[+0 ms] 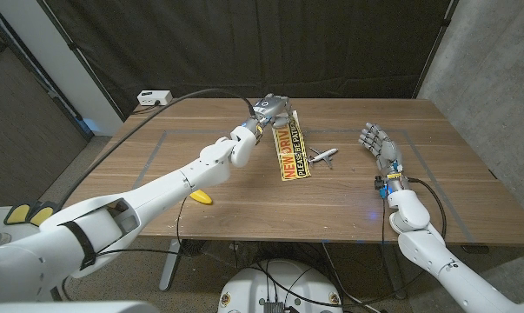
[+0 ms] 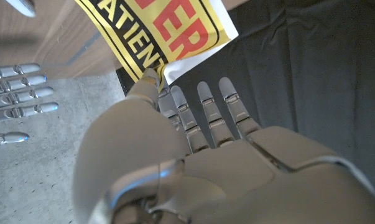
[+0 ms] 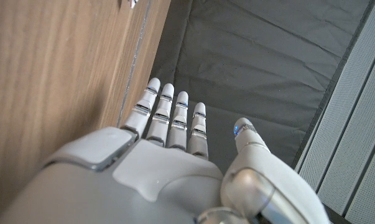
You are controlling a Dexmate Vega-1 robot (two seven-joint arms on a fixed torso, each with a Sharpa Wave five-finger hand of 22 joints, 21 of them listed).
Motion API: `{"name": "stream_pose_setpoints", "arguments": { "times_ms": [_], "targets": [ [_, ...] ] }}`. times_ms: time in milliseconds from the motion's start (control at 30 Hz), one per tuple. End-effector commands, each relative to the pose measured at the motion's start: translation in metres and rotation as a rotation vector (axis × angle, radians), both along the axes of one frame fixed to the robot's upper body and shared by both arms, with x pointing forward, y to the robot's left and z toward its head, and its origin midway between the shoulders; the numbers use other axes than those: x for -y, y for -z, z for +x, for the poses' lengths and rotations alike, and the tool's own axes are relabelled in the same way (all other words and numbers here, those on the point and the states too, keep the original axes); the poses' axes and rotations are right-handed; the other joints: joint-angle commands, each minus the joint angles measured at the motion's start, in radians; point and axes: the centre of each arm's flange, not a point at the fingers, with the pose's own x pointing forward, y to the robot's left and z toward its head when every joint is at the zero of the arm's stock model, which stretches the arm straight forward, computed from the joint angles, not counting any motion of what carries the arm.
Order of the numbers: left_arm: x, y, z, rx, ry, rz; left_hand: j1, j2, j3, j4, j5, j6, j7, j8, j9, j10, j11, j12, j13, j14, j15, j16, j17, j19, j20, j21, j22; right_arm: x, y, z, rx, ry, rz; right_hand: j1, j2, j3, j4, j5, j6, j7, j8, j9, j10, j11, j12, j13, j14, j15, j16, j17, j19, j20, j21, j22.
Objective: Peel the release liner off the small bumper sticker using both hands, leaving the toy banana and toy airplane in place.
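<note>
Gripping comes first here, and it looks to be under way: the left hand has the far end of the bumper sticker pinched, so that the yellow strip rises from the desk at that end while its near end lies close to the wood. The right hand holds nothing; it stands well apart on the right side of the desk, fingers spread and upright, palm not on the wood. Judging by this, the task is at the lift-and-present step, and no peeling has begun, since the white liner is on the sticker.

Next, the right hand would have to travel across to the sticker and catch a corner of one layer while the left keeps the other, then draw the two apart. Its path runs over the toy airplane, which sits just beside the sticker's right edge, so it should come in high. The toy banana lies near the front edge under the left forearm, partly hidden, so that arm ought not to sag.

From the left wrist view the pinch is only partly seen: thumb against the printed face, other fingers straight out past its edge, and white backing peeking past the yellow edge, which the head view is too far away to show. The right wrist view confirms extended fingers beside bare desk.
</note>
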Motion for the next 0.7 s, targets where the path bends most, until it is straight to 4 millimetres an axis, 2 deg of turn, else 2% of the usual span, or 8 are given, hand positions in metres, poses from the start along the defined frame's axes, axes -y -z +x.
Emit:
{"name": "stream_pose_setpoints", "arguments": {
  "times_ms": [33,133,233,300,433,533,633,700],
  "targets": [
    [0.01,0.005,-0.021,0.249,0.079,-0.007,-0.013,0.008,0.002,0.011,0.008,0.045,-0.061,0.02,0.013,0.024,-0.002,-0.007,-0.011,0.02,-0.113,-0.014,-0.007,0.004,-0.004,0.01,-0.009,-0.011,-0.023,-0.011,-0.005,0.042,-0.092,0.011,-0.014,-0.003,-0.011,-0.005,0.015,0.001,0.006,0.005,0.015,-0.003,0.004,0.004,0.013,-0.004,0.006,0.006,0.016,0.001,0.008,0.003],
    [0.013,0.009,-0.023,0.292,0.1,-0.019,-0.018,0.008,0.001,0.013,0.011,0.042,-0.066,0.023,0.015,0.016,0.001,-0.017,-0.019,0.02,-0.109,-0.023,-0.009,0.004,-0.001,0.01,-0.015,-0.017,-0.03,-0.015,0.004,0.049,-0.127,0.021,-0.034,-0.008,-0.024,-0.004,0.012,-0.004,0.001,0.005,0.008,-0.007,-0.001,0.005,0.003,-0.008,0.002,0.007,0.017,0.002,0.008,0.003],
    [0.016,0.013,-0.024,0.328,0.114,-0.042,-0.036,-0.006,-0.009,0.016,0.022,0.054,-0.092,0.034,0.002,-0.066,0.023,-0.073,-0.049,-0.031,-0.094,-0.076,-0.026,-0.014,0.002,0.01,-0.039,-0.022,-0.037,-0.019,0.016,0.052,-0.153,0.029,-0.044,-0.011,-0.03,-0.002,0.007,-0.006,-0.003,0.005,0.001,-0.015,-0.005,0.005,-0.003,-0.009,0.0,0.008,0.012,0.004,0.005,0.004],
    [0.018,0.014,-0.026,0.346,0.116,-0.052,-0.047,-0.016,-0.02,0.018,0.029,0.065,-0.105,0.04,-0.009,-0.118,0.037,-0.114,-0.071,-0.08,-0.071,-0.115,-0.042,-0.057,0.021,0.0,-0.053,-0.026,-0.042,-0.021,0.026,0.049,-0.169,0.032,-0.049,-0.013,-0.032,-0.002,0.007,-0.007,-0.004,0.006,0.0,-0.016,-0.006,0.005,-0.007,-0.009,-0.002,0.009,0.011,0.005,0.005,0.004],
    [0.02,0.014,-0.028,0.375,0.122,-0.059,-0.061,-0.033,-0.042,0.019,0.039,0.074,-0.109,0.045,-0.027,-0.211,0.058,-0.2,-0.113,-0.171,-0.025,-0.17,-0.075,-0.134,0.058,-0.023,-0.071,-0.032,-0.05,-0.023,0.041,0.044,-0.2,0.037,-0.054,-0.015,-0.035,-0.001,0.006,-0.007,-0.005,0.006,-0.003,-0.016,-0.009,0.005,-0.013,-0.008,-0.004,0.01,0.006,0.007,0.003,0.004],
    [0.023,0.014,-0.032,0.417,0.12,-0.07,-0.063,-0.038,-0.056,0.016,0.044,0.079,-0.11,0.046,-0.039,-0.282,0.078,-0.27,-0.155,-0.241,0.019,-0.214,-0.109,-0.211,0.11,-0.055,-0.082,-0.038,-0.055,-0.024,0.048,0.039,-0.22,0.041,-0.059,-0.017,-0.036,0.0,0.001,-0.01,-0.009,0.006,-0.009,-0.017,-0.012,0.006,-0.025,-0.007,-0.008,0.011,-0.001,0.008,-0.001,0.004],
    [0.025,0.014,-0.036,0.464,0.115,-0.075,-0.068,-0.037,-0.065,0.019,0.046,0.084,-0.111,0.048,-0.046,-0.308,0.081,-0.303,-0.179,-0.29,0.055,-0.242,-0.128,-0.257,0.118,-0.081,-0.087,-0.041,-0.059,-0.025,0.048,0.048,-0.238,0.044,-0.062,-0.019,-0.036,0.001,0.0,-0.011,-0.01,0.006,-0.014,-0.017,-0.015,0.006,-0.031,-0.007,-0.01,0.013,-0.008,0.012,-0.004,0.005],
    [0.027,0.015,-0.038,0.487,0.119,-0.074,-0.071,-0.036,-0.069,0.02,0.047,0.087,-0.111,0.048,-0.048,-0.317,0.08,-0.315,-0.188,-0.307,0.062,-0.251,-0.135,-0.273,0.119,-0.091,-0.089,-0.043,-0.06,-0.026,0.045,0.062,-0.241,0.045,-0.064,-0.021,-0.036,0.001,0.001,-0.01,-0.011,0.006,-0.009,-0.02,-0.013,0.007,-0.034,-0.01,-0.011,0.014,-0.011,0.014,-0.005,0.005]
  ]
}}
